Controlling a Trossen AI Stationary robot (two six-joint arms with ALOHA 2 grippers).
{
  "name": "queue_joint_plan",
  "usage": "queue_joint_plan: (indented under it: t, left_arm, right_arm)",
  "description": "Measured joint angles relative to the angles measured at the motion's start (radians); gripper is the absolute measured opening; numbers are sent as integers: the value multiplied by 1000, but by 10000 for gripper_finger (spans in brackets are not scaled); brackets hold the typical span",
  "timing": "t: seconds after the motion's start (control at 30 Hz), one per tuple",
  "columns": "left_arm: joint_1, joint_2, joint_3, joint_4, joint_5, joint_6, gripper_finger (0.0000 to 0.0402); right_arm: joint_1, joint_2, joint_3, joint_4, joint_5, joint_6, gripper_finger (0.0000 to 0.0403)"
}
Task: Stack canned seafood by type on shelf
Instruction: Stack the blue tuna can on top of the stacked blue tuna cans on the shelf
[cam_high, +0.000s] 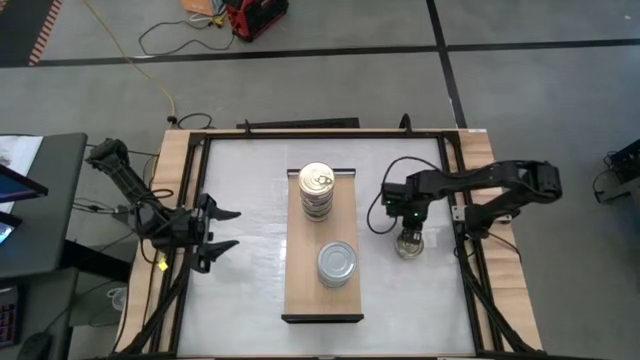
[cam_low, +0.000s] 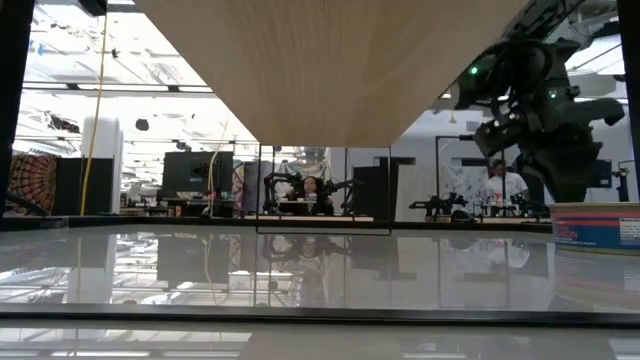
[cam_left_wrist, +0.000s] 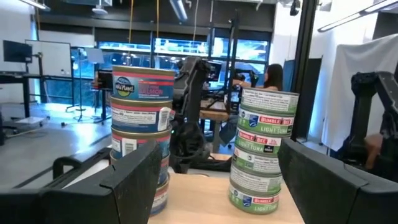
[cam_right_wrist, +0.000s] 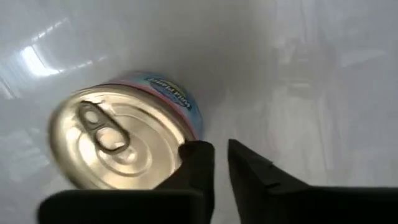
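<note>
While two stacks already stand on the shelf (cam_high: 322, 296), one loose can (cam_right_wrist: 121, 146) sits upright on the white tabletop (cam_high: 240, 200) toward the right edge, lid up. The right gripper (cam_right_wrist: 221, 163) hovers just above it, fingers nearly pinched together and empty, the can lying just beside their tips, not between them. The left gripper (cam_high: 222, 229) waits splayed apart near the left edge, well away. The tabletop is glossy and bare around the can; a workshop with people lies beyond.
</note>
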Motion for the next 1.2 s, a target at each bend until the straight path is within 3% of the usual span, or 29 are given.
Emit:
queue_joint_plan:
  t: [0.27,0.43,0.57,0.8,1.03,1.2]
  left_arm:
    - [0,0,0,1,-1,8,306]
    - [0,0,0,-4,-1,3,306]
    - [0,0,0,-5,-2,3,306]
    - [0,1,0,-8,-2,18,306]
    - [0,1,0,-8,-2,18,306]
    - [0,1,1,-8,-3,18,306]
  right_arm:
    - [-52,78,-4,63,70,-11,28]
    - [-119,58,12,4,79,-40,22]
    - [-122,-40,30,-40,102,-33,49]
    - [33,-178,19,-22,99,-13,125]
    - [80,-146,-3,8,32,3,217]
    - [96,-100,-3,9,20,-13,220]
